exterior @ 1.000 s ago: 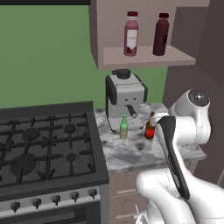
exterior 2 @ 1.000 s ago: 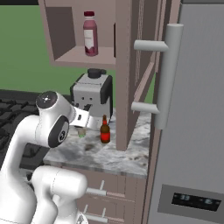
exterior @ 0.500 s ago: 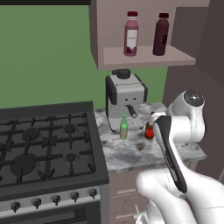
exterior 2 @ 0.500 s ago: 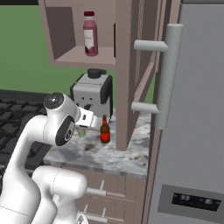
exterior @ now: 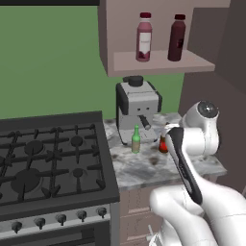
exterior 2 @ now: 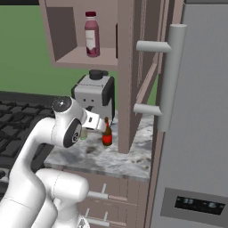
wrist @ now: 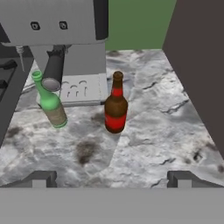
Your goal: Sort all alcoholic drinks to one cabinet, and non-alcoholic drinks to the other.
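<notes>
1. While the arm reaches over the marble counter (exterior: 144,168), the gripper (wrist: 111,177) hangs above it with its jaws spread wide and nothing between them.
2. The brown bottle (wrist: 116,105) with a red label stands upright on the counter, ahead of the fingertips (wrist: 41,178) and apart from them.
3. The green bottle (wrist: 50,103) stands just beside the coffee machine (exterior: 138,113), near the brown bottle but not touching it.
4. The pink bottle (exterior: 144,37) and the maroon bottle (exterior: 176,38) stand upright, side by side, on the shelf of the open upper cabinet (exterior: 158,62).
5. The stove (exterior: 48,163) adjoins the counter.
</notes>
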